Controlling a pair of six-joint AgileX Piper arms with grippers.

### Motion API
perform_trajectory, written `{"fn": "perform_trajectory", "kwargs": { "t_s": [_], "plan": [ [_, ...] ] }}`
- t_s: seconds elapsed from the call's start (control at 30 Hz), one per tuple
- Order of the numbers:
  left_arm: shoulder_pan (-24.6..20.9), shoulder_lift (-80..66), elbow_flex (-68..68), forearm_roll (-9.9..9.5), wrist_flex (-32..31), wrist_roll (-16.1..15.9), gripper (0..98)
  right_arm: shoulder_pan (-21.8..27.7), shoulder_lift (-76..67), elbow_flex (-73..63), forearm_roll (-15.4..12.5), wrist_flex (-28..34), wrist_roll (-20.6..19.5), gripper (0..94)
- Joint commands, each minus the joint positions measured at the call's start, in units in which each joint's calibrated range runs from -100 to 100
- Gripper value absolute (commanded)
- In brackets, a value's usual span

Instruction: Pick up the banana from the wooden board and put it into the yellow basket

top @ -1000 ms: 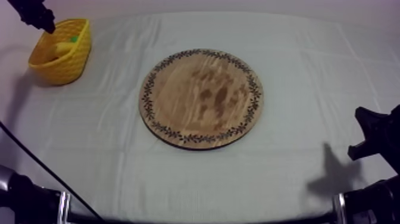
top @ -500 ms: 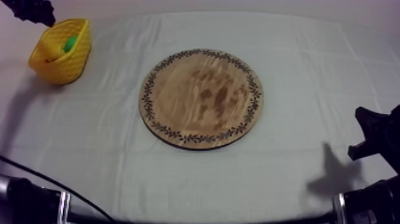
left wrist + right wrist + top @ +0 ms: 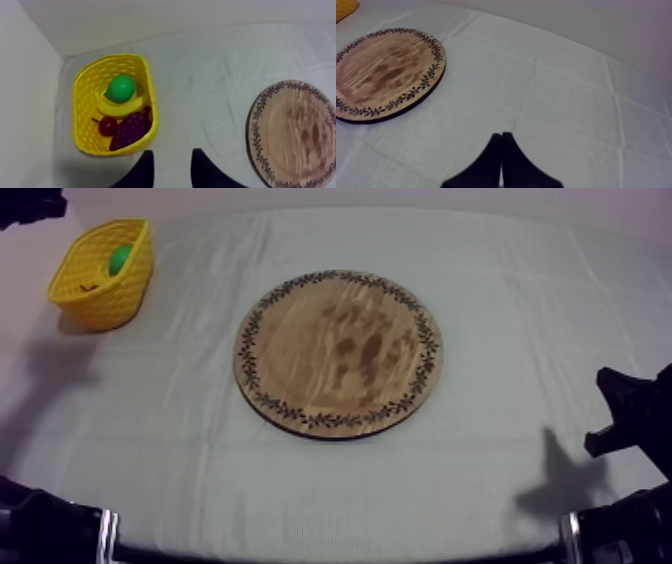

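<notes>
The banana (image 3: 121,106) lies inside the yellow basket (image 3: 82,125), under a green pear (image 3: 120,88) and beside the grapes (image 3: 131,129) and a small red fruit (image 3: 107,126). My left gripper (image 3: 171,167) hangs open with nothing between its fingers, above the cloth just beside the basket. In the top view the basket (image 3: 100,303) stands at the far left corner, with my left arm (image 3: 30,203) behind it. The round wooden board (image 3: 338,353) is bare. Low at the right edge of the table rests my right gripper (image 3: 502,150), its fingers together as a wedge, shut on nothing.
The patterned-rim board (image 3: 386,72) lies to one side of my right gripper, with open cloth between them. The board (image 3: 295,130) is also a short way from the basket across bare cloth. A pale wall runs close behind the basket.
My left arm has drawn back from over the basket toward the far left corner. The banana stays in the basket. The right arm has not moved.
</notes>
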Motion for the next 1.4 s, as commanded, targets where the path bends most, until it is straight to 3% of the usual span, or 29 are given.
{"fn": "perform_trajectory", "kwargs": {
  "t_s": [0.0, 0.17, 0.3, 0.8, 1.13, 1.37],
  "plan": [
    [0.10, -8.07, 4.36, -0.06, -2.97, 0.50, 20.3, 0.00, 0.03, -0.03, 0.00, 0.03, 0.00, 0.2],
    [0.33, -16.48, 12.02, -0.10, -8.29, 0.94, 6.8, 0.00, 0.03, -0.03, 0.00, 0.03, -0.01, 0.2],
    [0.47, -22.63, 19.59, 0.09, -13.26, 1.41, 1.8, 0.00, 0.03, -0.03, 0.00, 0.03, -0.01, 0.2],
    [1.66, -48.34, 56.29, 0.33, -30.36, 3.94, 0.0, 0.00, 0.03, -0.03, 0.00, 0.03, -0.01, 0.2],
    [2.40, -59.05, 70.57, 0.74, -37.61, 5.90, 0.0, 0.00, 0.03, -0.03, 0.00, 0.03, -0.01, 0.2],
    [2.73, -63.59, 75.67, 2.17, -38.81, 4.69, 0.0, 0.00, 0.03, -0.03, 0.00, 0.03, -0.01, 0.2]
  ]
}}
